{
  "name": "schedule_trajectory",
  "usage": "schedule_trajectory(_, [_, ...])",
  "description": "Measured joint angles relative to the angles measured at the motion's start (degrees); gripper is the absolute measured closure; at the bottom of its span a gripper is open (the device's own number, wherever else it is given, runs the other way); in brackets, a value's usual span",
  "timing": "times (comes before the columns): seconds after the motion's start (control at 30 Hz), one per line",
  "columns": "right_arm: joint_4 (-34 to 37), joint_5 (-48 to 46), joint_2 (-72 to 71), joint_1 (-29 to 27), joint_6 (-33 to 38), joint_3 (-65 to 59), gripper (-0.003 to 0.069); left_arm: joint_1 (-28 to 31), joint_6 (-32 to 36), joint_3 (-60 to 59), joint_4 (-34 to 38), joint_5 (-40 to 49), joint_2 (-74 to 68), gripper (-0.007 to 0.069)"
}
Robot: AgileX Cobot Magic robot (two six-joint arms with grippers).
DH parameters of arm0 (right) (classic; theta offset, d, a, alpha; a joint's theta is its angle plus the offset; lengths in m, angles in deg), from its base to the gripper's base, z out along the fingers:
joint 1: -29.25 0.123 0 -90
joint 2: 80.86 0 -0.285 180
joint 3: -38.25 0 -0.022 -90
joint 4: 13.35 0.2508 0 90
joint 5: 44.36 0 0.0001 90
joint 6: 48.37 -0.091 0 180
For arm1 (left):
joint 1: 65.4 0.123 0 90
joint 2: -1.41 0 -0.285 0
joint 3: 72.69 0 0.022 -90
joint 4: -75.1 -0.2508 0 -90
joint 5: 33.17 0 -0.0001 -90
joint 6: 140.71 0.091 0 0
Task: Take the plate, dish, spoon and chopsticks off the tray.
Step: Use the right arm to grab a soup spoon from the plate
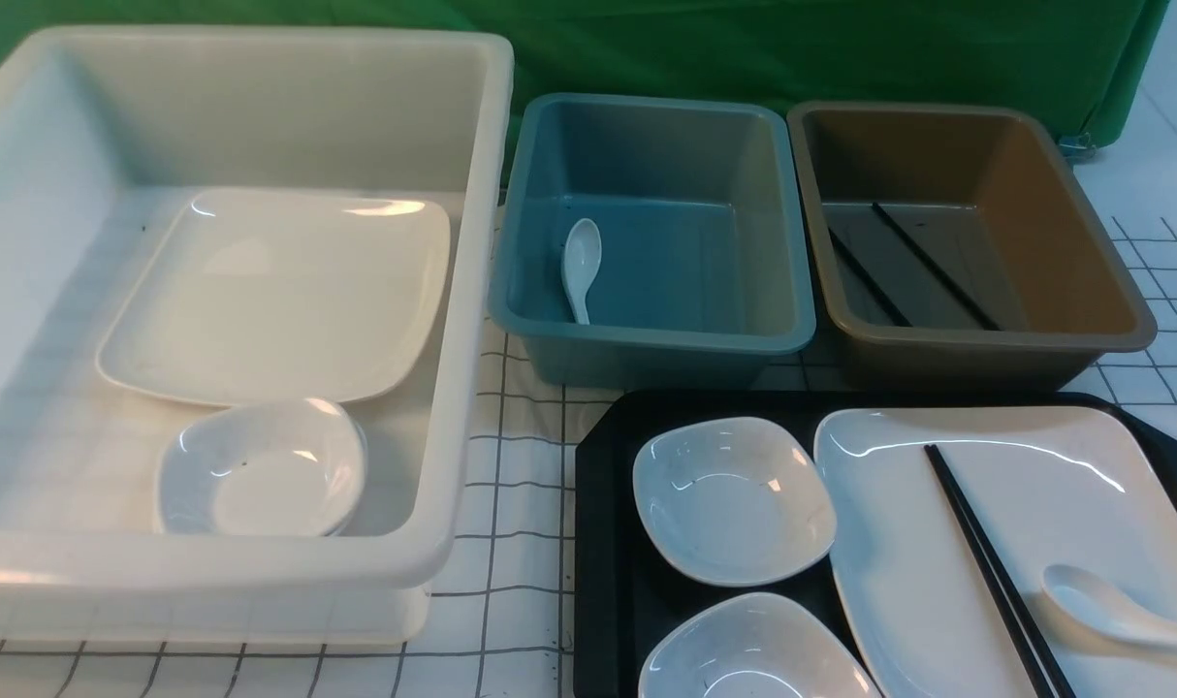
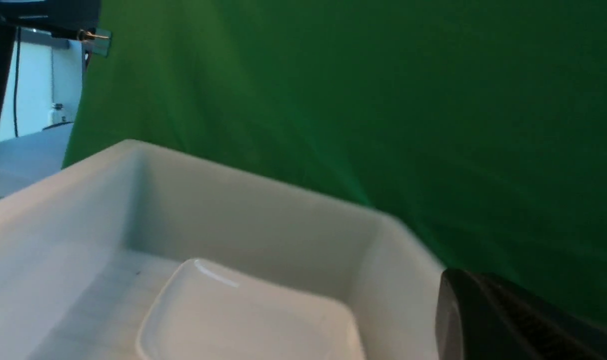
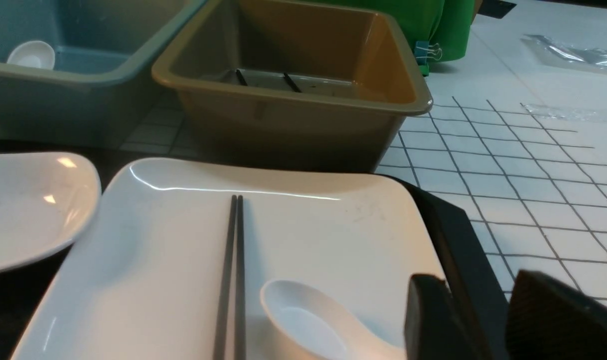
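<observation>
Spotter: Tray [image 1: 603,543] sits front right on your table, fully loaded. The plate [image 1: 996,523] fills its right side. The chopsticks [image 1: 986,555] lie side by side across the middle of the plate. The spoon [image 1: 1093,606] rests on the plate just right of them, bowl up, handle pointing right. On the tray's left side you've got two dishes, the far dish [image 1: 734,499] and the near dish [image 1: 753,650], both just beside the plate.

Lurker: Yep. Your right gripper [image 3: 476,282] hangs low by the plate's right edge, close to the spoon handle, jaws apart and gripping nothing. Your left gripper [image 2: 463,310] only shows one dark finger on its wrist cam, near a corner of the white tub [image 2: 283,200]. It's closed up.

Spotter: Tubs behind the tray, if you care. The white tub at the left has a second plate [image 1: 278,291] flat on its floor, with a third dish [image 1: 264,470] in front, overlapping that plate's near edge. The blue tub [image 1: 647,364] in the middle holds another spoon [image 1: 581,262] by its left wall. The brown tub [image 1: 986,364] on the right holds spare sticks [image 1: 928,258], lying apart on its floor.

Lurker: So everything you need to clear is on the tray.
</observation>
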Motion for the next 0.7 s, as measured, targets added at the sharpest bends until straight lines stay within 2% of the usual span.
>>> schedule_trajectory(0.1, [6.31, 5.80, 0.00, 0.00, -5.86, -0.08, 0.0419, 0.00, -2.10, 0.00, 0.61, -2.85, 0.00, 0.0619])
schedule_trajectory(0.17, [12.01, 12.21, 0.00, 0.00, -15.33, -0.08, 0.0419, 0.00, -3.98, 0.00, 0.61, -4.82, 0.00, 0.0619])
schedule_trajectory(0.2, [13.37, 14.64, 0.00, 0.00, -19.80, -0.08, 0.0419, 0.00, -5.05, 0.00, 0.61, -5.74, 0.00, 0.0619])
schedule_trajectory(0.23, [13.56, 15.09, 0.00, 0.00, -21.38, -0.08, 0.0419, 0.00, -5.35, 0.00, 0.61, -6.27, 0.00, 0.0619])
schedule_trajectory(0.27, [14.73, 18.44, 0.00, 0.00, -25.69, -0.08, 0.0421, 0.00, -8.81, 0.00, 0.61, -9.23, 0.00, 0.0619])
schedule_trajectory(0.33, [14.97, 19.79, 0.00, 0.00, -27.22, -0.08, 0.0422, 0.00, -11.74, 0.00, 0.61, -12.40, 0.00, 0.0619])
schedule_trajectory(0.4, [15.51, 22.34, 0.00, 0.00, -28.76, -0.08, 0.0421, 0.00, -17.20, 0.00, 0.56, -20.65, 0.00, 0.0619])
schedule_trajectory(0.47, [15.64, 23.79, 0.00, 0.00, -29.38, -0.08, 0.0420, 0.00, -19.46, 1.97, 0.16, -22.19, 0.07, 0.0619])
schedule_trajectory(0.57, [15.68, 26.41, 0.00, 0.00, -31.84, -0.08, 0.0420, 0.00, -20.25, 8.77, -2.45, -16.12, 0.13, 0.0619])
schedule_trajectory(0.63, [15.42, 26.77, 0.00, 0.10, -34.55, 0.10, 0.0431, 0.00, -20.27, 15.75, -6.04, -6.97, -1.28, 0.0619])
schedule_trajectory(0.7, [13.97, 22.18, 0.00, 0.92, -35.79, 2.12, 0.0466, 0.00, -20.27, 22.59, -8.32, 2.37, -4.07, 0.0619])
